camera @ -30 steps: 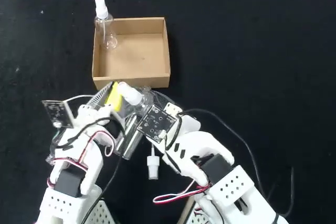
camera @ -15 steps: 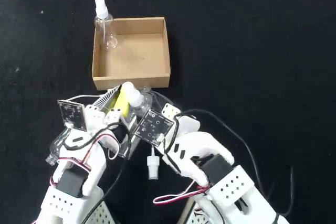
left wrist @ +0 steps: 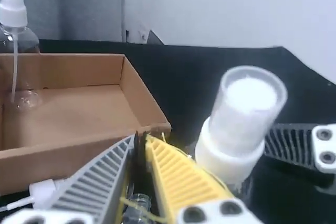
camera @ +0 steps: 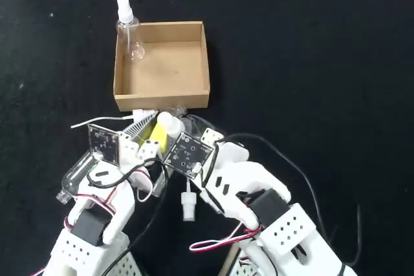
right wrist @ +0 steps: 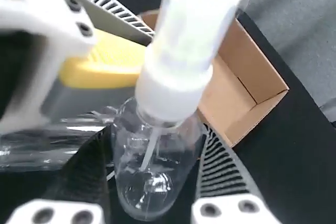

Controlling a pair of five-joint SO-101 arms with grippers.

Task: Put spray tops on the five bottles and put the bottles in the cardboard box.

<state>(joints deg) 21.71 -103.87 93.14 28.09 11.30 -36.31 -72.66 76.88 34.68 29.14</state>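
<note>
Held bottle [right wrist: 152,182]: clear and plain-walled, gripped round its body by the right hand [right wrist: 157,140] — a dark finger is pressed to each side. It is held just short of the near wall of the cardboard box [camera: 162,100], neck pointed toward the box.
Fitted spray top [left wrist: 241,124]: white with a cloudy cap, seated on the held bottle's neck; its dip tube is seen inside the bottle.
Left hand [left wrist: 139,141]: narrowed to a slit, with the grey and yellow fingers meeting at the tips. The yellow finger [left wrist: 178,177] is laid just beside the fitted spray top's collar — contact cannot be judged.
Cardboard box: plain brown and open-topped, set on the black surface [camera: 310,82].
Boxed bottle [camera: 132,42]: stood upright in the box's far corner on the left side, a white sprayer [camera: 124,8] already on it.
Lying bottle [camera: 76,178]: clear, laid on its side on the surface beside the left arm [camera: 97,211].
Second lying bottle [right wrist: 47,148]: on its side, partly hidden under the left hand.
Loose spray top [camera: 187,206]: laid on the surface just beside the right arm [camera: 246,192].
Other loose spray top [left wrist: 44,188]: laid on the surface just before the box's near wall.
</note>
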